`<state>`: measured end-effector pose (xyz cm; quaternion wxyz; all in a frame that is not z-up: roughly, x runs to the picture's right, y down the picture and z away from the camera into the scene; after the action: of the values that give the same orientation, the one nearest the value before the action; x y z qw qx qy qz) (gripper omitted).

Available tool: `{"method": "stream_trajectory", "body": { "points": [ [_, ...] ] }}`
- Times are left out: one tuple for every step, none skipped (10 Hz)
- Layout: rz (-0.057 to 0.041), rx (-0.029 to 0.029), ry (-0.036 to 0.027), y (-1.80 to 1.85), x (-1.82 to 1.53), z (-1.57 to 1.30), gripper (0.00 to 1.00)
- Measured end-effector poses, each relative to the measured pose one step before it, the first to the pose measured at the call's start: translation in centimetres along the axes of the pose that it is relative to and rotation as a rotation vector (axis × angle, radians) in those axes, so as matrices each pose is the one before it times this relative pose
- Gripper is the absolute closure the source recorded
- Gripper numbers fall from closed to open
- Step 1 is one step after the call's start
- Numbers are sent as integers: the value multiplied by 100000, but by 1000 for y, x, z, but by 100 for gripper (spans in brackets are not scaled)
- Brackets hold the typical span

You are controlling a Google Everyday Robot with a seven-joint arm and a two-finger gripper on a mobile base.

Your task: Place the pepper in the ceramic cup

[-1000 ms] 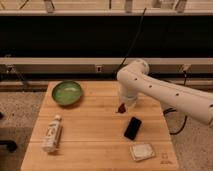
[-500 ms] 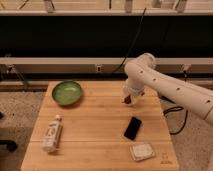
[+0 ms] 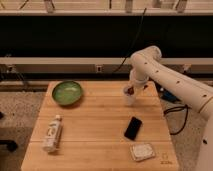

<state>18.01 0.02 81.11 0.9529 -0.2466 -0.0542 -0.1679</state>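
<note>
My gripper (image 3: 130, 92) is at the back right of the wooden table (image 3: 95, 125), hanging from the white arm (image 3: 165, 75) that reaches in from the right. It is shut on the small dark red pepper (image 3: 128, 91), which shows at its tip. The small white ceramic cup (image 3: 129, 99) stands directly under the gripper, and its upper part is hidden by it. The pepper is at or just above the cup's rim; I cannot tell whether it is inside.
A green bowl (image 3: 67, 92) sits at the back left. A white bottle (image 3: 52, 132) lies at the front left. A black phone (image 3: 133, 128) lies right of centre, with a clear plastic box (image 3: 142, 151) in front of it. The table's right edge is close to the cup.
The gripper has moved to the right and towards the back of the table with the pepper in it, and is now over the cup. The other objects have not moved.
</note>
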Motion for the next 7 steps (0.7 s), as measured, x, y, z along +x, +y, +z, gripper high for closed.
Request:
{"method": "stream_trajectory", "body": {
  "points": [
    [257, 156, 141, -633, 189, 21, 90],
    [-29, 575, -430, -802, 87, 9, 80],
    [171, -516, -330, -154, 134, 130, 70],
    [121, -264, -778, -72, -33, 227, 58],
    [-68, -199, -530, 17, -39, 169, 50],
    [-337, 253, -789, -128, -195, 106, 41],
    [-1310, 952, -1450, -345, -588, 22, 28]
  ]
}}
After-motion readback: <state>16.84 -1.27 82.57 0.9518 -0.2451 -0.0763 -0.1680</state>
